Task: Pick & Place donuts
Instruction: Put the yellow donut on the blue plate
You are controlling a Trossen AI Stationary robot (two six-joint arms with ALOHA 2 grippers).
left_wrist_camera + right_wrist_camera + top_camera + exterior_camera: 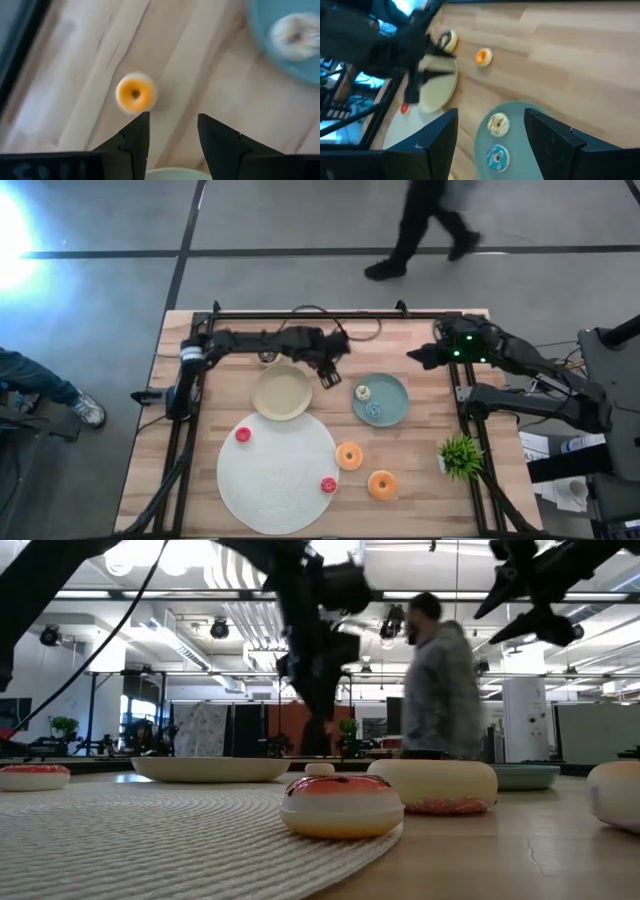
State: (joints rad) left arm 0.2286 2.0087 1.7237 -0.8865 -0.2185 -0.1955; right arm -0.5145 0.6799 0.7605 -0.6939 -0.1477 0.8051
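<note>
The left gripper (172,132) hangs over the wooden table (420,490) with its fingers apart and nothing between them. Just ahead of its tips lies an orange donut (135,93); further off sits the teal plate (395,408) with a pale donut (295,30) and a blue one (496,157). Beside the gripper is the beige plate (281,393). The right gripper (490,131) moves, open, near the table's far right edge. Beyond lie the white mat (275,475), carrying what look like two red donuts (243,434), and two orange ones (381,484) beside it.
</note>
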